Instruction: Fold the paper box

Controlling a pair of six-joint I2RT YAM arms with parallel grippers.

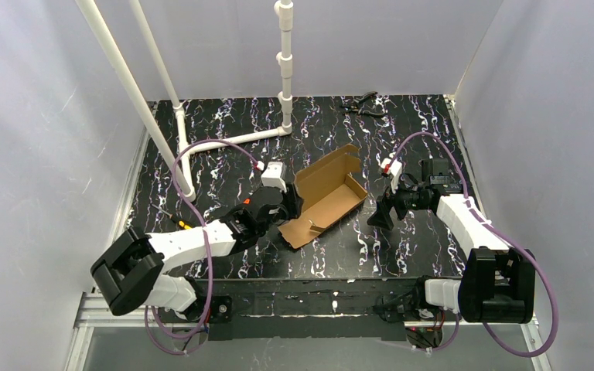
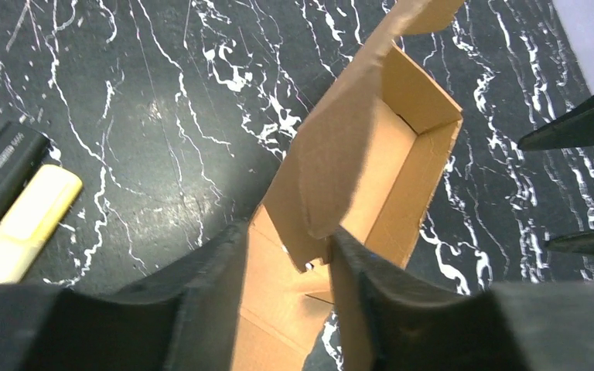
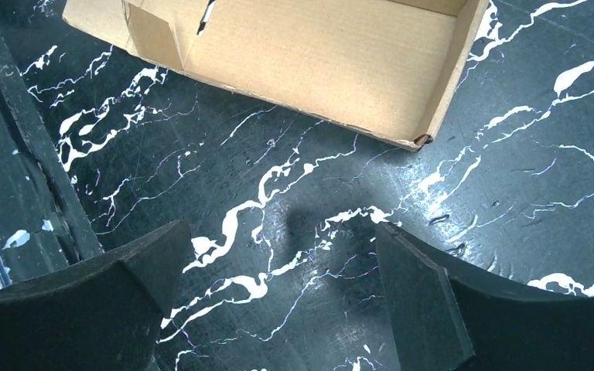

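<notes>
The paper box (image 1: 329, 193) is brown cardboard, lying open-topped in the middle of the table with a flap raised at its far end. My left gripper (image 1: 288, 205) is at the box's near left end. In the left wrist view its jaws (image 2: 286, 236) straddle the end of the box's upright side wall (image 2: 340, 147). The right finger is against the wall's tab and a gap shows on the left side. My right gripper (image 1: 379, 216) hovers open over bare table just right of the box (image 3: 317, 62), with nothing between its fingers (image 3: 278, 232).
A black marker (image 2: 0, 182) and a pale yellow stick (image 2: 27, 224) lie left of the left arm. White pipes (image 1: 236, 139) stand at the back left. A dark hand tool (image 1: 363, 104) lies at the far edge. White walls enclose the table.
</notes>
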